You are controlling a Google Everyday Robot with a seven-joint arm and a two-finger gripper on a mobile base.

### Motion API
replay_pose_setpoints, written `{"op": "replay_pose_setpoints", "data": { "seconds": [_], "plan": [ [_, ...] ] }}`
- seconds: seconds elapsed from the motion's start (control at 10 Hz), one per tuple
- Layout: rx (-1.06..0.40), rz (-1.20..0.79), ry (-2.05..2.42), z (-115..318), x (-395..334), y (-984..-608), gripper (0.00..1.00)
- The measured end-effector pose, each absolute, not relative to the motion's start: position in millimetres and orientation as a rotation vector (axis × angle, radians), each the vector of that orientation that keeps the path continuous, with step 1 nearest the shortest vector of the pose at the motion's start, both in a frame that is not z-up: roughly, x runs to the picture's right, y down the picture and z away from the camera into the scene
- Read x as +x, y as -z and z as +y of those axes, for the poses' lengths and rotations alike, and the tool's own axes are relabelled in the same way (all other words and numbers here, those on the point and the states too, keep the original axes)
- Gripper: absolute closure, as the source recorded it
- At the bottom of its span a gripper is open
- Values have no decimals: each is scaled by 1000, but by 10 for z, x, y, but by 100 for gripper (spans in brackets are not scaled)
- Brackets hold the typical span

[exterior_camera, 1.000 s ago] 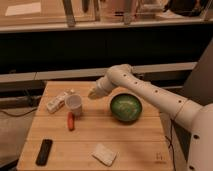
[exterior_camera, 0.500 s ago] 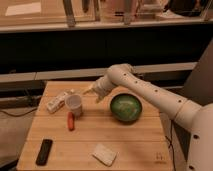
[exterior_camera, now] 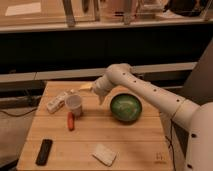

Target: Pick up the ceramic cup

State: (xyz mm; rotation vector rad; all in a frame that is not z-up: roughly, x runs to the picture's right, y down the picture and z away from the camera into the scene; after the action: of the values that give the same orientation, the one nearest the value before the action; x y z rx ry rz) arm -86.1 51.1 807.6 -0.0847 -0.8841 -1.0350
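Observation:
The ceramic cup is a small plain white tapered cup. It stands upright on the left half of the wooden table. My gripper is at the end of the white arm, which reaches in from the right. It hovers just above and to the right of the cup's rim, a short way from it. It holds nothing that I can see. The green bowl sits to the right of the cup, under the forearm.
A white box lies just left of the cup. A red object lies in front of the cup. A black remote is at the front left. A flat white packet is at the front centre. A dark shelf runs behind the table.
My gripper has opened wider but has barely moved. The cup and the other objects have not moved.

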Motion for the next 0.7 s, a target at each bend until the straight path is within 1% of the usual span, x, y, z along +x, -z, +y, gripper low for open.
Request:
{"op": "replay_pose_setpoints", "data": {
  "seconds": [0.3,0.7],
  "plan": [
    [-97,-912,1084,549,-1007,-8042,20],
    [-120,-891,1165,598,-1126,-8026,20]
  ]
}}
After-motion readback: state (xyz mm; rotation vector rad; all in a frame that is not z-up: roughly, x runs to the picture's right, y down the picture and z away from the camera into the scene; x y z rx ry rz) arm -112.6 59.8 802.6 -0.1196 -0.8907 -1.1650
